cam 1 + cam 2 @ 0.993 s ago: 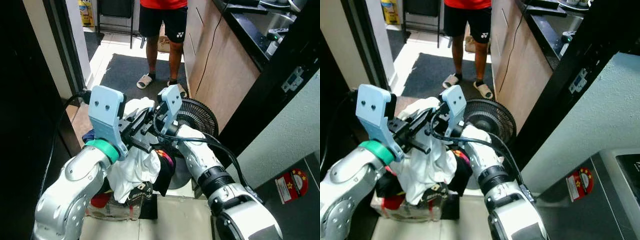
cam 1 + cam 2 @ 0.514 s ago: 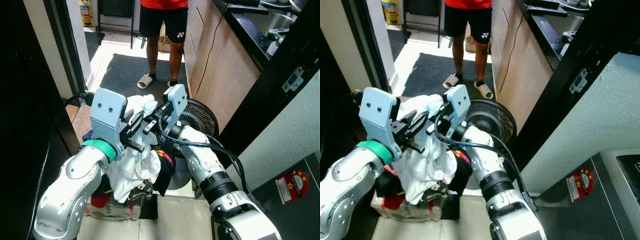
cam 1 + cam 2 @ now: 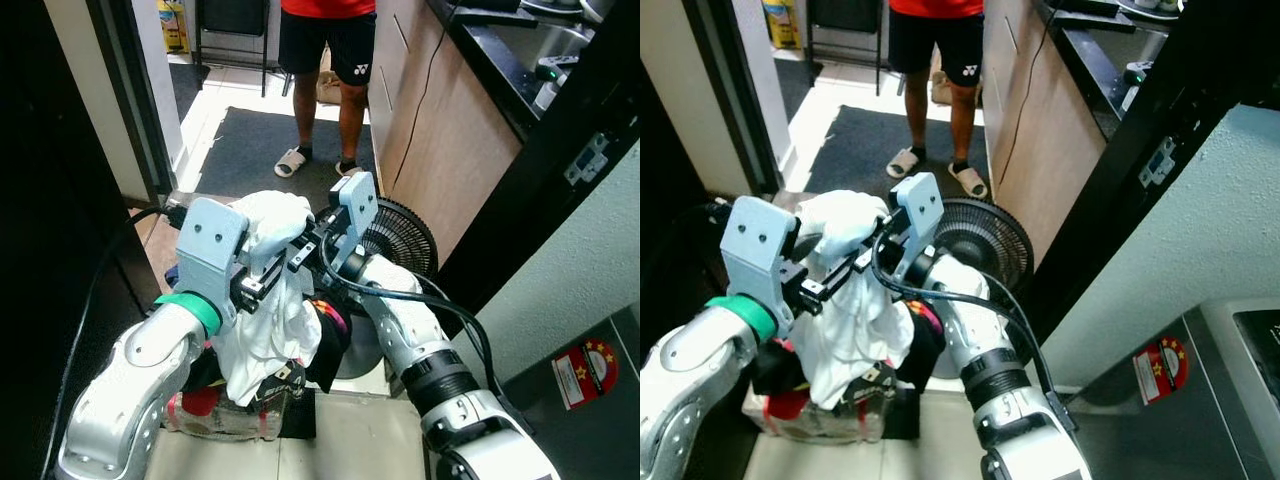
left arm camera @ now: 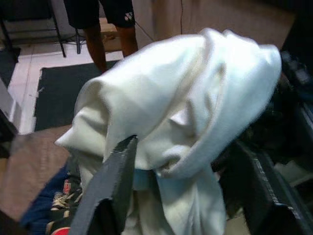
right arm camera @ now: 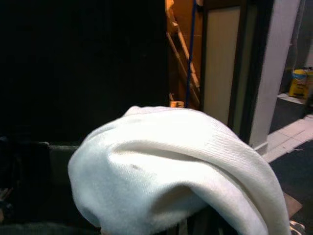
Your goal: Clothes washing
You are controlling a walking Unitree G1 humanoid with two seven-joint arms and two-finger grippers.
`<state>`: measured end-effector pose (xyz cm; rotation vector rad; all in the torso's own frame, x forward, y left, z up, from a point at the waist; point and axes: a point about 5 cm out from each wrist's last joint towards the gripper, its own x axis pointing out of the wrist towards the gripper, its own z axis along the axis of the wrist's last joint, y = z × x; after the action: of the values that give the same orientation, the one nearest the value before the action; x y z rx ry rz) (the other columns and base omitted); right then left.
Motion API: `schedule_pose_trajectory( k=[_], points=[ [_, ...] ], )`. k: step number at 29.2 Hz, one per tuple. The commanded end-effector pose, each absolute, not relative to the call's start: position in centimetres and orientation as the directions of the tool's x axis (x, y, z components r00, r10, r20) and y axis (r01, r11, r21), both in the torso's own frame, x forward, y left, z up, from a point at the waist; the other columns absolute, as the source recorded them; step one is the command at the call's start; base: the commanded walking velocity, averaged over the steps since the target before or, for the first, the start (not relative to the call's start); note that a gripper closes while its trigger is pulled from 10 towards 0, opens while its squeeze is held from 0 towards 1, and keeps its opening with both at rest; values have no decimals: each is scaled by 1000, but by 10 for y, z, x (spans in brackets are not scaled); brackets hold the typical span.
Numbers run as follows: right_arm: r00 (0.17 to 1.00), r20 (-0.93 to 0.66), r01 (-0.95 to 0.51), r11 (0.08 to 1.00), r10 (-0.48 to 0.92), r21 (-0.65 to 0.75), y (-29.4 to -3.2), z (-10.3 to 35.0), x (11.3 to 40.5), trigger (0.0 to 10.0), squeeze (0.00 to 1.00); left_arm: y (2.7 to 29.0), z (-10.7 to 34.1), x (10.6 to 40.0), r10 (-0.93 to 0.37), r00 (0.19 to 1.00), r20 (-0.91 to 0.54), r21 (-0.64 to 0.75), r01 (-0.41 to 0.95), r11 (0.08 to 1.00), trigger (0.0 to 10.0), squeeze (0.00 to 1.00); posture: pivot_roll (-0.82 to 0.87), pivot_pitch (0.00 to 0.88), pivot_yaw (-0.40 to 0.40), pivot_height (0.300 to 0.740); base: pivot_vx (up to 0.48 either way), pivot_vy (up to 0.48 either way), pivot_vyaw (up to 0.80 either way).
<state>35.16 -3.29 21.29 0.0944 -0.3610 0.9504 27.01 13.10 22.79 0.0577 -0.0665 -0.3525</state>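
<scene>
White garment [image 3: 268, 300] – betw. both grippers.

A small white logo marks the person's black shorts [image 3: 325, 40]; unreadable.

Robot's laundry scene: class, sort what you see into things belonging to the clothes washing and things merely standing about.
Belonging to the job:
white garment
pile of clothes
left gripper
right gripper

Just standing about:
floor fan
dark mats
person
wooden cabinet

We count: two grippers, left [image 3: 262, 283], right [image 3: 305, 247]; one white garment [image 3: 268, 320]; one fan [image 3: 398, 232]; one person [image 3: 325, 40]; two mats [image 3: 262, 140]; one sticker [image 3: 582, 372].
</scene>
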Motion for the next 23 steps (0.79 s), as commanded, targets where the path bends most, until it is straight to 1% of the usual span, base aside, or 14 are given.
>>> schedule_pose_trajectory(
  k=[1, 2, 3, 4, 5, 6, 7, 10, 11, 12, 13, 17, 20, 23],
  points=[
    [570, 373, -776, 628, 732, -48, -48, 215, 353, 10000, 0, 129, 230, 267, -370, 927, 64, 58, 367, 929, 10000, 1000, 202, 64, -33, 740, 0, 0, 0],
    [604, 386, -748, 663, 697, -29, -58, 216, 355, 10000, 0, 128, 232, 266, -386, 919, 74, 49, 384, 922, 10000, 1000, 203, 65, -33, 740, 0, 0, 0],
    [604, 386, -748, 663, 697, -29, -58, 216, 355, 10000, 0, 128, 232, 266, -386, 919, 74, 49, 384, 922, 10000, 1000, 203, 65, -33, 740, 0, 0, 0],
    [645, 398, -710, 705, 652, -5, -71, 216, 357, 10000, 0, 126, 234, 264, -400, 912, 89, 37, 398, 917, 10000, 1000, 201, 69, -32, 740, 0, 0, 0],
    [645, 398, -710, 705, 652, -5, -71, 216, 357, 10000, 0, 126, 234, 264, -400, 912, 89, 37, 398, 917, 10000, 1000, 201, 69, -32, 740, 0, 0, 0],
    [732, 394, -609, 793, 555, 15, -102, 211, 359, 10000, 0, 123, 241, 261, -422, 898, 124, -10, 426, 904, 10000, 1000, 196, 70, -31, 740, 0, 0, 0],
    [732, 394, -609, 793, 555, 15, -102, 211, 359, 10000, 0, 123, 241, 261, -422, 898, 124, -10, 426, 904, 10000, 1000, 196, 70, -31, 740, 0, 0, 0],
    [824, 333, -483, 875, 458, -8, -144, 191, 354, 10000, 0, 120, 253, 263, -428, 888, 168, -58, 442, 895, 10000, 1000, 184, 66, -23, 740, 0, 0, 0],
    [824, 333, -483, 875, 458, -8, -144, 191, 354, 10000, 0, 120, 253, 263, -428, 888, 168, -58, 442, 895, 10000, 1000, 184, 66, -23, 740, 0, 0, 0],
    [849, 309, -444, 896, 428, -20, -156, 184, 351, 10000, 0, 120, 258, 265, -426, 885, 187, -75, 445, 892, 10000, 1000, 179, 62, -18, 740, 0, 0, 0],
    [876, 289, -396, 918, 385, -23, -168, 177, 345, 10000, 0, 118, 268, 270, -420, 880, 219, -89, 447, 890, 10000, 0, 172, 58, -13, 740, 0, 0, 0],
    [901, 283, -341, 940, 329, -7, -177, 171, 338, 10000, 0, 117, 286, 279, -406, 872, 275, -125, 451, 884, 10000, 0, 158, 50, 1, 740, 0, 0, 0],
    [898, 307, -334, 942, 314, 15, -168, 174, 331, 10000, 0, 113, 298, 285, -399, 862, 313, -174, 465, 868, 10000, 0, 151, 45, 11, 740, 0, 0, 0],
    [881, 340, -363, 931, 331, 34, -149, 182, 326, 10000, 0, 106, 303, 290, -402, 859, 315, -229, 480, 846, 10000, 0, 145, 39, 24, 740, 0, 0, 0]
  ],
)
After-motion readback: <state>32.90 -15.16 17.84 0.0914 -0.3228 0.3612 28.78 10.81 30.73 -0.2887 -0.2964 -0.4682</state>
